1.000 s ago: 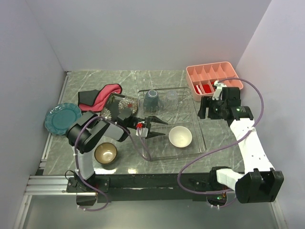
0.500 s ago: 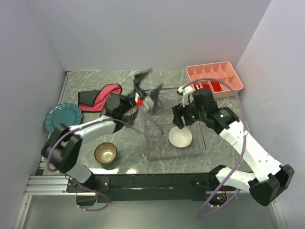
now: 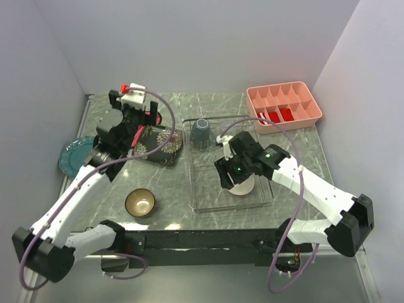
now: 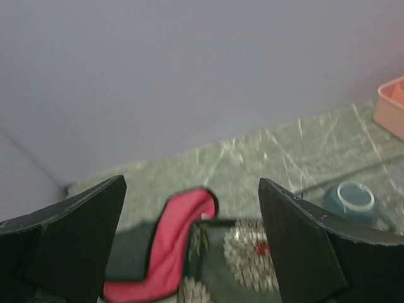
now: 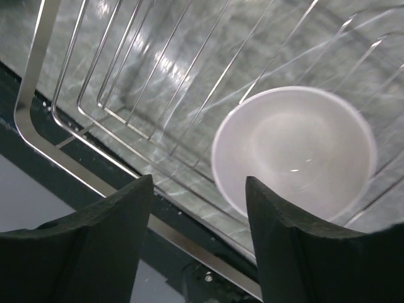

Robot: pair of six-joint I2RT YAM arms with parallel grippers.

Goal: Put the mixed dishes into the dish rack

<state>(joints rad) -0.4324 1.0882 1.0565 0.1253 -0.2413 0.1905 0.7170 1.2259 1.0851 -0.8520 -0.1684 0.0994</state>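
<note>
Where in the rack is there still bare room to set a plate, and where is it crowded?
The dish rack's near-left part is bare, between its left rim and the white bowl. Its far left corner holds the mug, and the right gripper hangs at the bowl, crowding the right half.

Marble table bears dish rack, pink tray, blue plate, dark bowl.

White links, black joints and purple cables lead to black end effector fingers.
</note>
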